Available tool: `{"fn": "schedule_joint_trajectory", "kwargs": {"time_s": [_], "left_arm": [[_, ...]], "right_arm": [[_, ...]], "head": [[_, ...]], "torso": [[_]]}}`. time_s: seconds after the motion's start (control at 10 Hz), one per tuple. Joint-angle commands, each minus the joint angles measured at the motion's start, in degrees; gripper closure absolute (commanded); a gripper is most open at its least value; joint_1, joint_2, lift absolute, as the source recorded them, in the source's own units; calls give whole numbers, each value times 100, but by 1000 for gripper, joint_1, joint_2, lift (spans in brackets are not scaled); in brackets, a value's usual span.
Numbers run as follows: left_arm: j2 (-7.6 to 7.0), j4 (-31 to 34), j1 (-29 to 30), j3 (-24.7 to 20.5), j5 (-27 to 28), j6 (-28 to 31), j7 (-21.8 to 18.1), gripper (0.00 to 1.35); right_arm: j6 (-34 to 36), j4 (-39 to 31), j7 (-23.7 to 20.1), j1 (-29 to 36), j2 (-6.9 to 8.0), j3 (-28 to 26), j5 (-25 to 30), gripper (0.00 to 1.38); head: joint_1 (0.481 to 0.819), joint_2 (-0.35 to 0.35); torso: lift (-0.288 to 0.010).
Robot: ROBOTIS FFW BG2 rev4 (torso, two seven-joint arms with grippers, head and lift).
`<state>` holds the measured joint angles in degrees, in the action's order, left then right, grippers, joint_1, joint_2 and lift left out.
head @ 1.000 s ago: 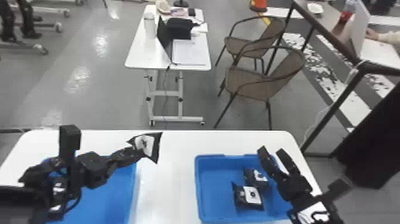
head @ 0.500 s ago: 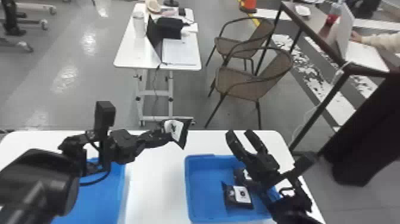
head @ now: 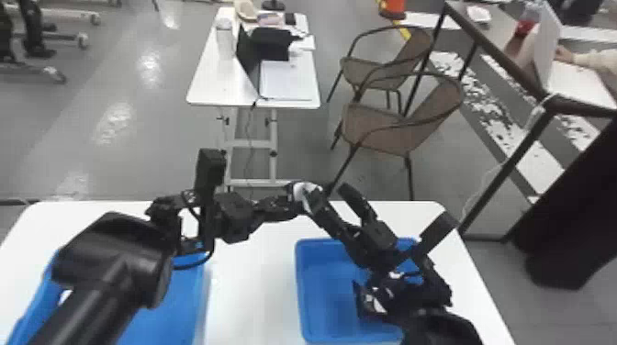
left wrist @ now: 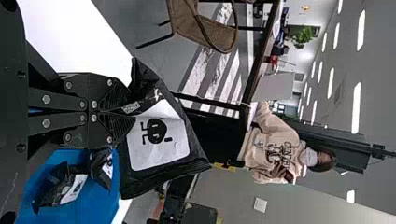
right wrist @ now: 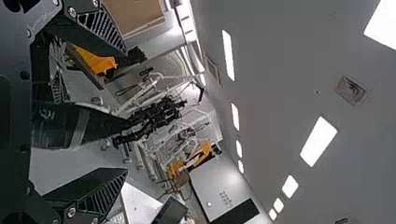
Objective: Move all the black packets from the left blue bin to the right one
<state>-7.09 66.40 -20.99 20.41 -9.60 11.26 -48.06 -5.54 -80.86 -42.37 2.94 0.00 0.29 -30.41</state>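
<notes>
Where the smooth white tabletop point(head: 248, 280) runs toward eight o'clock in the head view, the left blue bin point(head: 183, 316) lies partly behind the left arm. Near the dial's centre, the left gripper point(head: 293, 202) is clamped on a glossy, crinkled black packet point(left wrist: 196, 165); its white, round-cornered label point(left wrist: 180, 140) bears a black blob-like figure. Just toward three o'clock, the right gripper point(head: 335, 196) has its ribbed, wedge-shaped fingers wide apart, with nothing between them. At five o'clock, the round-cornered right blue bin point(head: 321, 284) holds two other black packets point(left wrist: 55, 186) with white labels.
</notes>
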Motion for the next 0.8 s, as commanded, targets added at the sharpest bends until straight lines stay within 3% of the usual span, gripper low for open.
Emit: {"fn": "schedule_joint_trajectory", "kwargs": {"time_s": [0.0, 0.2, 0.3, 0.4, 0.5, 0.7], "left_arm": [[67, -110, -71, 69, -7, -19, -19, 1210], [129, -110, -124, 166, -103, -10, -45, 1210], [146, -110, -115, 209, -235, 25, -63, 1210], [146, -110, -80, 236, -446, 78, -81, 1210], [138, -110, -45, 253, -622, 69, -89, 1210], [129, -39, -27, 253, -798, 43, -142, 1210]], "right_arm": [[53, 44, 1, -48, 5, 191, 17, 136], [71, 220, 10, -189, 5, 261, 79, 137], [71, 308, 10, -259, 5, 253, 140, 228], [18, 378, 36, -312, 5, 235, 202, 682], [-166, 378, 194, -285, 5, 182, 246, 1049], [-201, 238, 502, -127, 5, 59, 378, 1277]], "head": [[695, -132], [695, -122], [695, -123], [695, -128], [695, -134], [695, -154]], "torso": [[0], [0], [0], [0], [0], [0]]}}
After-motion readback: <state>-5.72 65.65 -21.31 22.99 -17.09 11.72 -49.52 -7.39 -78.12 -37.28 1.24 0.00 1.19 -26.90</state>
